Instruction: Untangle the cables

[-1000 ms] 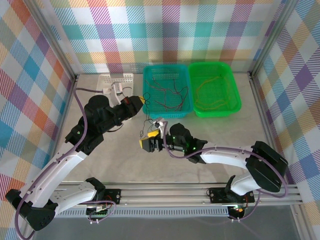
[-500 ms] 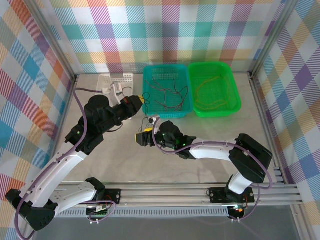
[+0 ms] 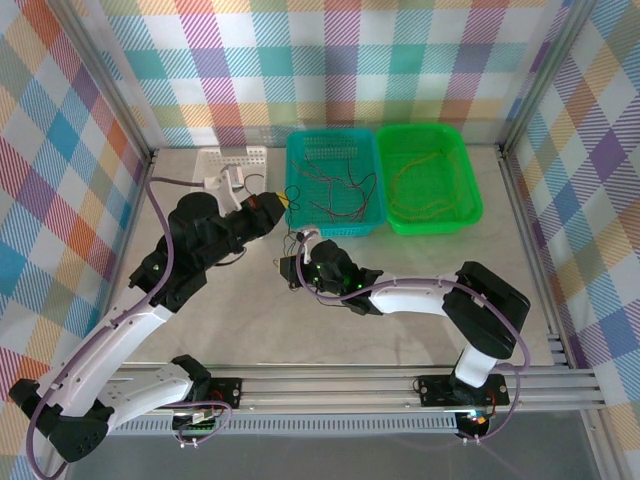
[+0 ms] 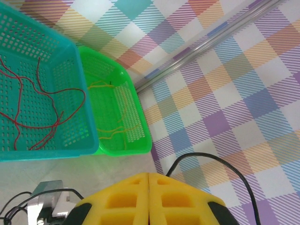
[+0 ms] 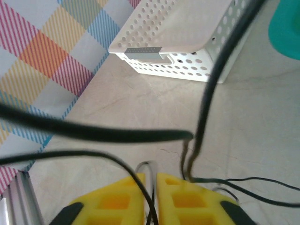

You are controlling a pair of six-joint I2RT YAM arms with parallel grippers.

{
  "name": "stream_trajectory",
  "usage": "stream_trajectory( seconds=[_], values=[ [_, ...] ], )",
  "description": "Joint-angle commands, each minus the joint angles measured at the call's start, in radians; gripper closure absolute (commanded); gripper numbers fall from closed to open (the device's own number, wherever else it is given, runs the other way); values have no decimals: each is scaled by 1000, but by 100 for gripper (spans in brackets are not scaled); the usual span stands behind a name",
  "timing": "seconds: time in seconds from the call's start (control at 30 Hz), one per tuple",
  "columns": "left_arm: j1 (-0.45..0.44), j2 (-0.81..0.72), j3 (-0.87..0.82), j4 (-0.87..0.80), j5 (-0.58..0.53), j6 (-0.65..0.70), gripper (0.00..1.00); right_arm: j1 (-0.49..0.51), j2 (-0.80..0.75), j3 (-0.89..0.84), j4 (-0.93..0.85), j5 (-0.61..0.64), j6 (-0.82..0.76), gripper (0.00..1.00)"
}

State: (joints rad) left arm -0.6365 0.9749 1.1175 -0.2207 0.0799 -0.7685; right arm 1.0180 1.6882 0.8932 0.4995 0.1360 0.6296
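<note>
A tangle of thin black cables hangs between my two grippers, in front of the teal basket. My left gripper is raised at that basket's left front corner. It is shut, and a black cable loops out from beside its yellow fingers. My right gripper is low over the table just below the tangle, its fingers closed on black cable strands that run between the pads. Red cables lie in the teal basket. Yellow-orange cables lie in the green basket.
A white perforated tray stands upright at the back left, close to my left arm; it also shows ahead of my right gripper as the white tray. Metal frame rails border the table, with checked cloth walls behind.
My right gripper has moved left and down toward the hanging black cables and has gone from open to shut on them. My left gripper has stayed shut in place.
</note>
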Motion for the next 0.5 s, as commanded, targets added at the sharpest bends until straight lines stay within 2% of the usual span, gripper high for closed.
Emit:
stream_trajectory(
  seconds=[0.0,0.17,0.47],
  values=[
    [-11,-31,53,-33,-45,58,100,5,-19,-3,-6,19,13,100],
    [11,-56,162,-178,-175,212,100,3,-86,-111,-19,55,21,100],
    [110,-28,324,-259,-322,404,100,-43,-197,-336,-19,107,82,100]
  ],
)
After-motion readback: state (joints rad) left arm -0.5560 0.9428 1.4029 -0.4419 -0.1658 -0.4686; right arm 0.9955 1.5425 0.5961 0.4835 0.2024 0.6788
